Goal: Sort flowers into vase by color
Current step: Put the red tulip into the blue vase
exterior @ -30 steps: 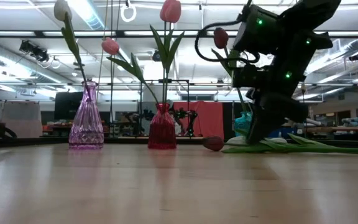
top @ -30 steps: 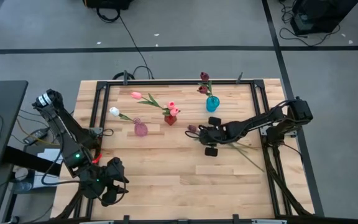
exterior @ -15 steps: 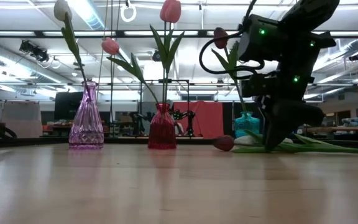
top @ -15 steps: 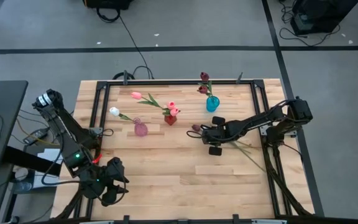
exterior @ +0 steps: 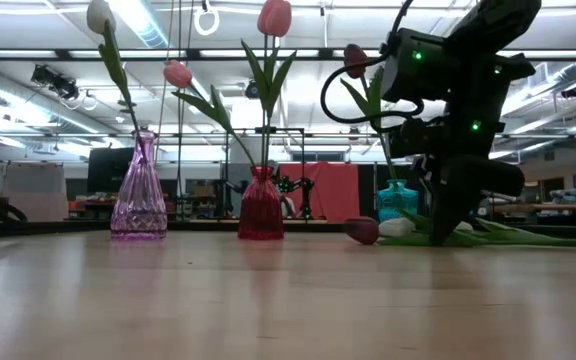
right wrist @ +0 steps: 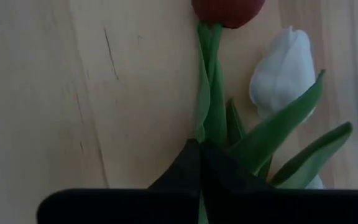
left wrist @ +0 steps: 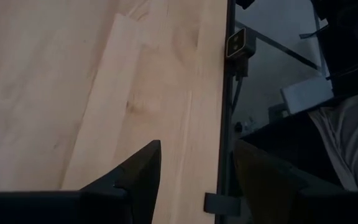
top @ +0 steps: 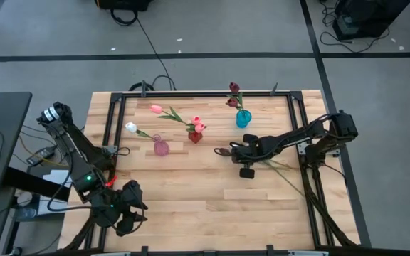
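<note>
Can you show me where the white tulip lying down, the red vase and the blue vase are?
white tulip [right wrist: 284, 71]: right wrist view, middle of its white head.
red vase [exterior: 260, 205]: low view, its wide belly.
blue vase [top: 243, 119]: high view, its round body.
</note>
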You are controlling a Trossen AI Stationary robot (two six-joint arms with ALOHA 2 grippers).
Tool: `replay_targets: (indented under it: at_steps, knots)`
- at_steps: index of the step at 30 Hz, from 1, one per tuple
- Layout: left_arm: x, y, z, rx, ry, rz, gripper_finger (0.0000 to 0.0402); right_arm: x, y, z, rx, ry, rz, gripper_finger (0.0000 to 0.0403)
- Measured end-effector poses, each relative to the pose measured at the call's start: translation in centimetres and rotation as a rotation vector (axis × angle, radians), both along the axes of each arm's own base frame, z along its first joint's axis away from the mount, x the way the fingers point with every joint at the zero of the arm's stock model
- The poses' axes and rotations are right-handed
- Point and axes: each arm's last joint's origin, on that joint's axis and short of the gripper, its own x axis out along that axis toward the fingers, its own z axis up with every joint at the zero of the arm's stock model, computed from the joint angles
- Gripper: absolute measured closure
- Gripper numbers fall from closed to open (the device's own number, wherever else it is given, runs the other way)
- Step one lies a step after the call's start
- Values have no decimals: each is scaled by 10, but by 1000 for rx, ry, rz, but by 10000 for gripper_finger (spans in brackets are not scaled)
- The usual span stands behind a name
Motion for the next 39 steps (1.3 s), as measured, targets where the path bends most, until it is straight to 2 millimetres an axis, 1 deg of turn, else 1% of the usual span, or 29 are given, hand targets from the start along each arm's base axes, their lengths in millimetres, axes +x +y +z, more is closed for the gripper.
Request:
replay_targets:
  at_steps: [4, 7, 11, 16, 20, 23, 26, 30, 34, 39]
  knots:
    - [1, -1, 2, -20, -13, 0, 195, 0, 1, 5, 41, -4, 7, 398]
    - [1, -1, 1, -14, -15, -5, 195, 5, 4, 18, 78, -62, 12, 397]
    - [1, -1, 2, -14, -16, -5, 195, 7, 9, 35, 86, -129, 34, 399]
    - [1, -1, 2, 11, -47, 10, 195, 7, 14, 58, 108, -261, 62, 399]
    - [-4, -7, 5, 83, -164, 24, 195, 6, 20, 80, 133, -418, 151, 399]
    - [-11, -12, 7, 112, -222, 19, 195, 1, 19, 88, 170, -520, 196, 399]
    - [-18, -17, 9, 122, -272, 20, 195, -5, 16, 94, 192, -606, 205, 399]
    - [-24, -20, 9, 136, -299, 16, 195, -10, 15, 106, 204, -734, 222, 398]
    - [-26, -20, 10, 177, -341, 34, 195, -17, 14, 127, 187, -876, 263, 398]
    - [-25, -19, 11, 227, -380, 63, 195, -32, 10, 156, 129, -1043, 282, 398]
